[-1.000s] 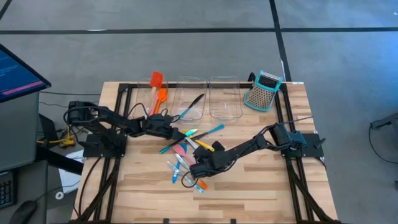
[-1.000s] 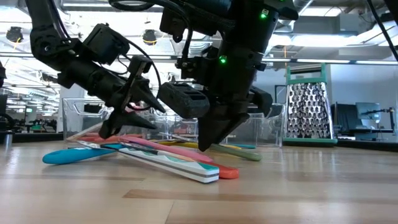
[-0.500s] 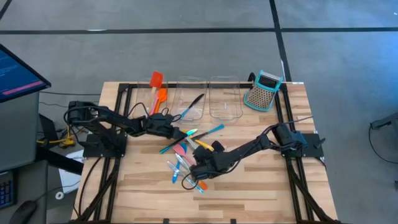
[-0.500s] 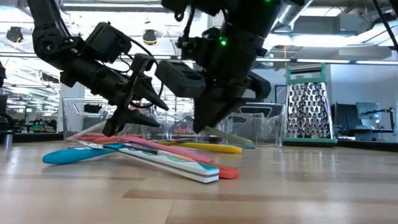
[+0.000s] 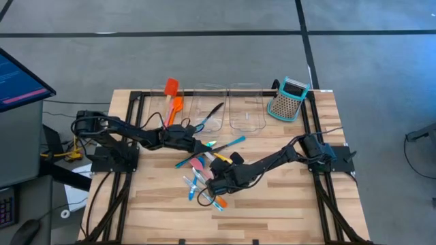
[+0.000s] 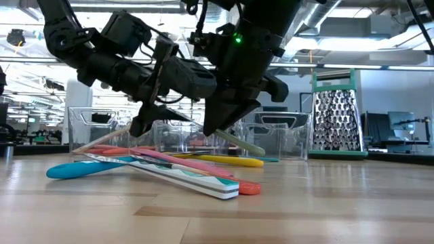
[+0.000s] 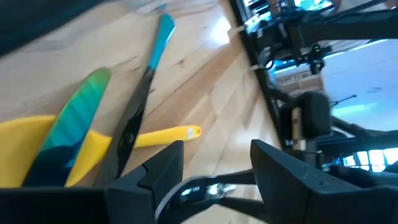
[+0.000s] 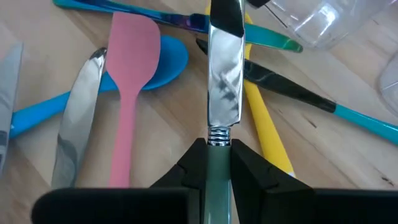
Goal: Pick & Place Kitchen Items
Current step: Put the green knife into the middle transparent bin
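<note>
A pile of slim utensils (image 5: 204, 170) lies mid-table: a pink spatula (image 8: 127, 74), a blue spoon (image 8: 169, 57), a yellow spoon (image 7: 158, 135), a black-and-teal knife (image 8: 292, 94) and silver knives (image 8: 74, 124). My right gripper (image 5: 215, 182) is over the pile, shut on a knife with a pale green handle and a silver blade (image 8: 224, 81). My left gripper (image 7: 214, 167) is open and empty just above the pile's far left part; it also shows in the high view (image 5: 199, 145). My right gripper pinches the knife's green handle (image 8: 217, 163) between its two fingers, just behind the ridged collar where the blade begins. The fingers come from above, slanting down. The knife is tilted, its handle end (image 6: 252, 149) pointing down, clear of the utensils below.
Clear bins (image 5: 246, 109) stand in a row at the far side, one holding a black piece (image 5: 212, 112). A red spatula (image 5: 171, 86) and an orange spatula (image 5: 176, 105) lie at the far left. A teal-and-grey box grater (image 5: 287, 99) stands at the far right.
My right gripper has risen from the pile with the green-handled knife, whose handle end has come up off the table. My left gripper has gone up and toward the table's right, closer to the right gripper.
</note>
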`<state>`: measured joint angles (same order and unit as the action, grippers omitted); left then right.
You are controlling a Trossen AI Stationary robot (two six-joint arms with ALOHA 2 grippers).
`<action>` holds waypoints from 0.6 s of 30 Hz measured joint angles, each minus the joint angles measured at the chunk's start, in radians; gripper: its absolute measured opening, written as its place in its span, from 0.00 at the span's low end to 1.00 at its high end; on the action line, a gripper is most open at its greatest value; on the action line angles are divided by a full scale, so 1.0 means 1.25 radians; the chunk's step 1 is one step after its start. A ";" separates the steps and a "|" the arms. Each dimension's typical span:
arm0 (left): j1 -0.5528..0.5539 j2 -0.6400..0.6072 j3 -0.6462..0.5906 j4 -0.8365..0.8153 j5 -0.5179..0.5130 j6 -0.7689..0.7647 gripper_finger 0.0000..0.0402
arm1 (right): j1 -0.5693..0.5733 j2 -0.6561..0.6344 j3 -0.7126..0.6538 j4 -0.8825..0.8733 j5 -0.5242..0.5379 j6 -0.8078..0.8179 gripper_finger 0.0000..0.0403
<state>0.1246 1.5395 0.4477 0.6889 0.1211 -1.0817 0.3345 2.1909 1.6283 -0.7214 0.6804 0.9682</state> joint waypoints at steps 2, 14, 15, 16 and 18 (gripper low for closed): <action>0.000 0.015 0.000 0.001 0.001 0.000 0.45 | 0.000 -0.004 -0.001 -0.004 0.000 0.000 0.10; -0.026 0.106 0.001 0.065 0.005 0.000 0.44 | -0.007 -0.008 0.000 -0.003 -0.003 0.000 0.10; -0.026 0.106 0.001 0.072 0.006 0.000 0.44 | -0.007 -0.008 0.000 -0.002 -0.001 0.000 0.10; -0.027 0.106 0.001 0.079 0.006 0.000 0.44 | -0.007 -0.008 0.000 -0.002 -0.001 0.000 0.10; -0.027 0.106 0.001 0.083 0.006 0.000 0.42 | -0.007 -0.008 0.000 -0.003 0.001 0.000 0.10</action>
<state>0.0910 1.6718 0.4484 0.7929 0.1287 -1.0821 0.3256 2.1815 1.6279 -0.7246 0.6815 0.9688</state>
